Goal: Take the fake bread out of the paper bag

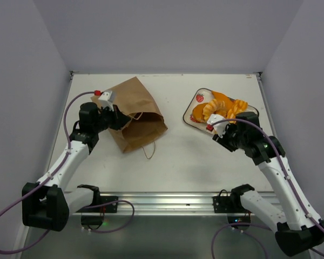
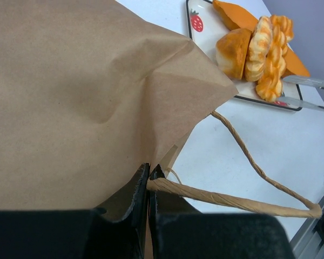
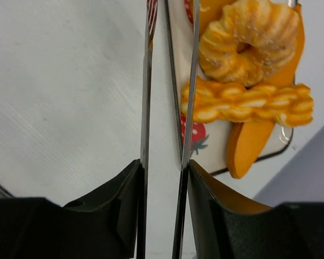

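Brown paper bag (image 1: 137,108) lies sideways, rim pinched in the closed left gripper (image 2: 148,171). Fake bread (image 1: 218,108) is laid on the tray (image 1: 188,114) by the slightly parted, empty right gripper (image 1: 209,126); bag contents cannot be seen.

No legible text, numbers, brand names or labels on any surface in view.

Only printed marking: small red strawberry motifs with green leaves (image 2: 196,21) on the white rectangular tray with a thin dark rim (image 2: 206,38). One sits near a tray corner in the left wrist view. Another shows in the right wrist view, partly covered by the orange fake bread pieces (image 3: 243,105). They are pictorial only and carry no lettering.
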